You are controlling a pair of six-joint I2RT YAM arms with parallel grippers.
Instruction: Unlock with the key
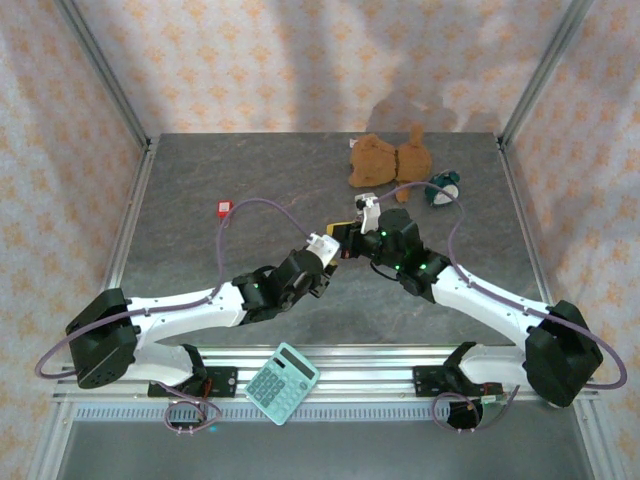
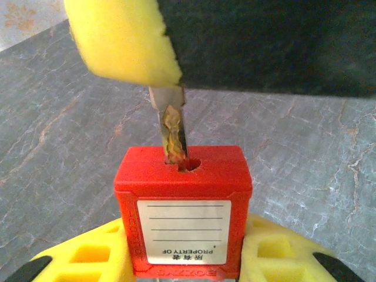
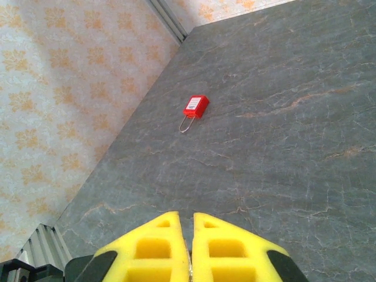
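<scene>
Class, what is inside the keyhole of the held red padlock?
A metal key blade; its tip is hidden within the padlock, its head covered by a yellow pad.

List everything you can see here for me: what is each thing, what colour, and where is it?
held padlock: one, red, clamped in the left gripper
loose padlock: one, red, lying on the left part of the table
key: one, silvery, tip in the held padlock's keyhole
teddy bear: one, brown, far side of the table
small toy: one, teal and white, right of the teddy bear
calculator: one, teal, near edge between the arm bases
table: one, grey
left gripper: one, yellow fingers, gripping the held padlock
right gripper: one, yellow fingers, shut on the key
</scene>
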